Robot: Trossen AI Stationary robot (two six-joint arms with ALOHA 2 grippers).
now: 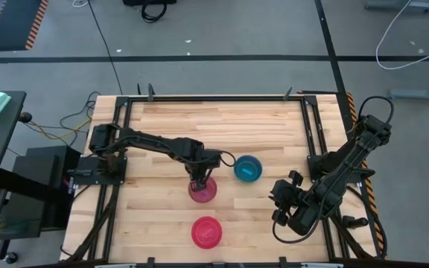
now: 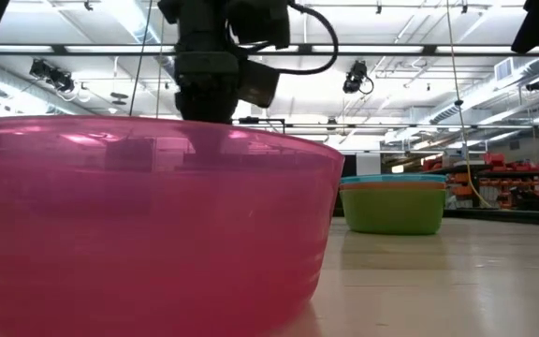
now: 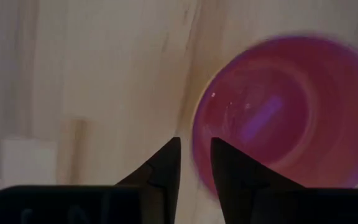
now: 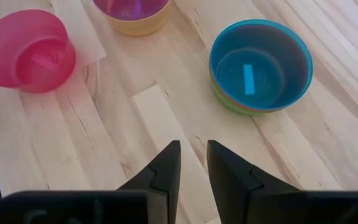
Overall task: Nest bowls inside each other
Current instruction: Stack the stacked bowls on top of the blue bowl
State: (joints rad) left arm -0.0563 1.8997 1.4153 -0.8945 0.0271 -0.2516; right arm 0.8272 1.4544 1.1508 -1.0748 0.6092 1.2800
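- Left arm: you see it reach from the table's left edge toward the centre, its left gripper [image 1: 202,181] poised directly over the purple bowl [image 1: 202,190]. In the left wrist view the two dark fingers [image 3: 166,165] stand nearly together with only a thin slit between them, holding nothing, their tips just beside the purple bowl's [image 3: 284,112] rim.
- Purple bowl: it sits upright near the table's middle. The right wrist view shows it nested inside a yellow bowl [image 4: 135,25], whose rim shows beneath it.
- Pink-red bowl [image 1: 206,231]: it stands alone near the front edge, well apart from the purple stack. In the low view it fills the foreground [image 2: 148,225]. In the right wrist view it appears tipped toward the camera [image 4: 27,50]; you cannot tell whether it truly tilts.
- Teal bowl [image 1: 248,168]: it rests right of the purple bowl, near it but apart. The low view shows it as the top of a stack [image 2: 396,178], with an orange bowl [image 2: 396,186] under it and a green bowl [image 2: 393,211] at the bottom. A pale rectangular label lies on its floor [image 4: 248,79].
- Right arm: it waits near the table's right edge, its right gripper [image 1: 280,205] well apart from every bowl. Its fingers [image 4: 163,171] are close together with a narrow gap, empty, above bare wooden table [image 4: 328,149].
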